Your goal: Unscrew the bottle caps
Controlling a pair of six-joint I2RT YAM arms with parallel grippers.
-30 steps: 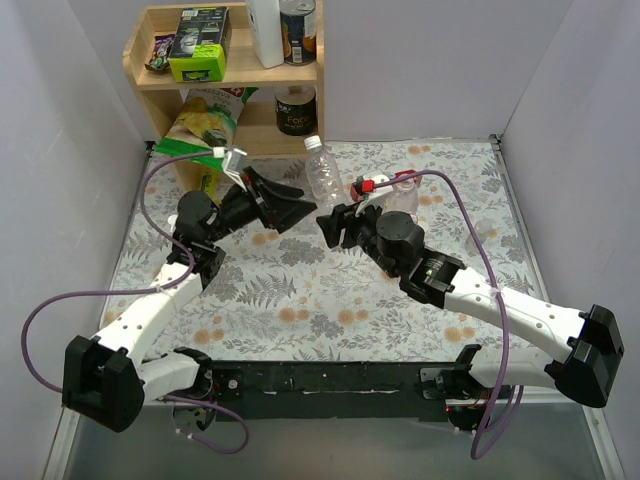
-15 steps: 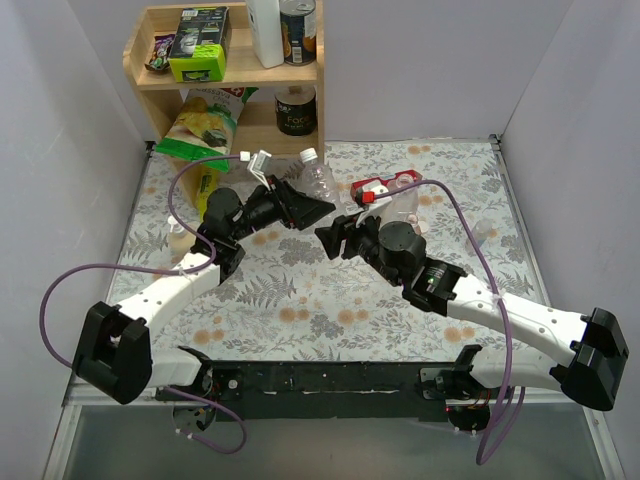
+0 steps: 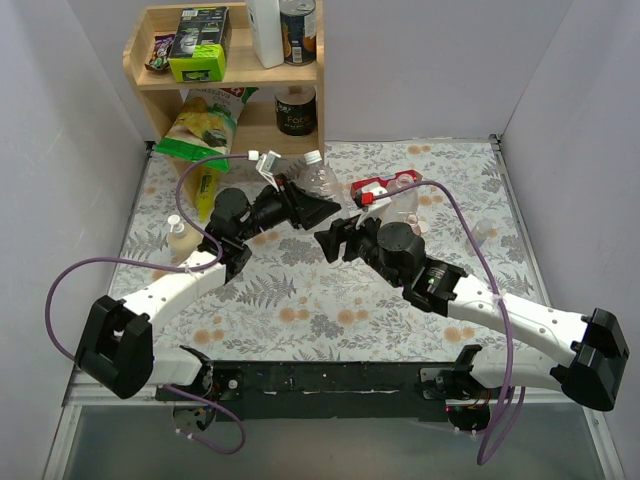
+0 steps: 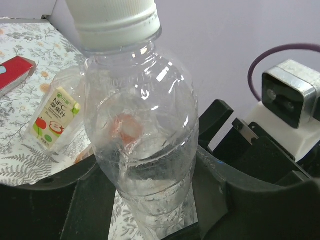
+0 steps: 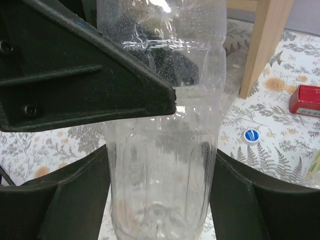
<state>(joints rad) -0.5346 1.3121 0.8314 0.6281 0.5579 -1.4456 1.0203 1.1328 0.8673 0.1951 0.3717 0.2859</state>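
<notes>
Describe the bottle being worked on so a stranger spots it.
Find the wooden shelf on the floral table. Just before it, the clear bottle with a white cap is the only one between the left hand and right hand.

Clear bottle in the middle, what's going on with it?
The left hand is clamped on the bottle around its body. The right hand has a finger on either side of the lower part; whether it grips is unclear. The white cap is on, not yet unscrewed.
</notes>
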